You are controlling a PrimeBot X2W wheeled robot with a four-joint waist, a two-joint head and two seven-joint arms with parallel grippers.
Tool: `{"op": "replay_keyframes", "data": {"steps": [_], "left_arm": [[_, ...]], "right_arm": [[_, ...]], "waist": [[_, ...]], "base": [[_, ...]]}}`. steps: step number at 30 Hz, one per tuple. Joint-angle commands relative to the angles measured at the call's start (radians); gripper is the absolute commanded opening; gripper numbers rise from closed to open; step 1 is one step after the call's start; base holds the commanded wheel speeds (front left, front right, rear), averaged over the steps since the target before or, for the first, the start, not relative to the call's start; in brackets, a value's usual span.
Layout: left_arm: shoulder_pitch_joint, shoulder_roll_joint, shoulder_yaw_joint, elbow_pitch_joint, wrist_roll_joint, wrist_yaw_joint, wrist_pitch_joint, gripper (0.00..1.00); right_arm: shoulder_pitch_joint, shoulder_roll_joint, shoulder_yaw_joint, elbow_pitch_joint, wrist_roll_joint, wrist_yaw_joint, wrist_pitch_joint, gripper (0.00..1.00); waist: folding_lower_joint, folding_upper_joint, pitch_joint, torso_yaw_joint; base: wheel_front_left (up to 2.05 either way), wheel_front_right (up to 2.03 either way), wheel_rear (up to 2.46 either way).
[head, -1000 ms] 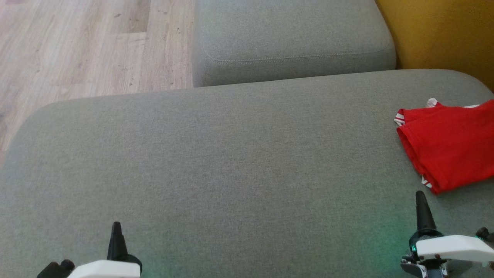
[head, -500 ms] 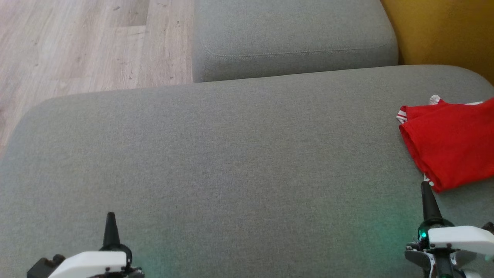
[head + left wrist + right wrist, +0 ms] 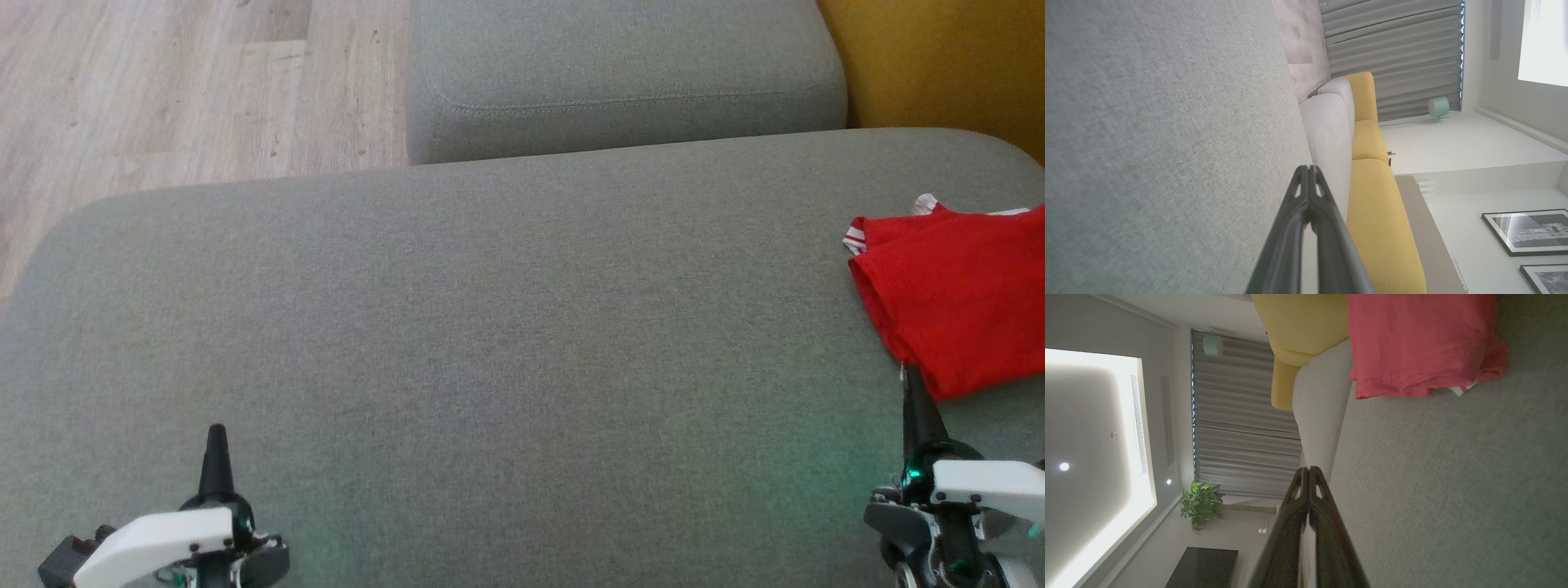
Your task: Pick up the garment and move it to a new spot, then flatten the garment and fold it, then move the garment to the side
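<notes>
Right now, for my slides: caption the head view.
Red garment rests on grey sofa, at right, beside shut right tool.

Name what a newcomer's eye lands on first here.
The red garment, folded into a flat bundle with white-striped trim, lies at the right end of the grey cushion in the head view. Next come the right gripper, shut and pointing at the garment's near corner, and the left gripper, shut over bare cushion at lower left.

- My left gripper (image 3: 216,441): long tapering black fingers (image 3: 1286,237), with a white screw-dotted shell (image 3: 155,531) behind them.
- My right gripper (image 3: 914,400) looks alike, a green light (image 3: 911,474) glowing at its base.
</notes>
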Motion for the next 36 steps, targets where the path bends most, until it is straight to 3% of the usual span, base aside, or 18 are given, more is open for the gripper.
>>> {"op": "replay_keyframes", "data": {"steps": [1, 15, 36], "left_arm": [[-0.063, 0.011, 0.039, -0.025, -0.036, -0.016, 0.01, 0.0], [-0.107, 0.009, 0.08, -0.011, -0.183, -0.055, 0.049, 0.0], [-0.107, 0.003, 0.088, -0.01, -0.176, -0.055, 0.055, 0.0]], "right_arm": [[-0.058, -0.002, 0.011, -0.033, 0.039, -0.001, 0.01, 0.0], [-0.093, 0.004, -0.016, -0.033, 0.187, -0.001, 0.049, 0.0], [-0.093, 0.008, -0.022, -0.033, 0.182, -0.001, 0.054, 0.0]], "waist": [[0.0, 0.0, 0.002, 0.0], [0.0, 0.0, 0.019, 0.002], [0.0, 0.0, 0.019, 0.002]], "base": [[0.0, 0.0, 0.0], [0.0, 0.0, 0.0], [0.0, 0.0, 0.0]]}}
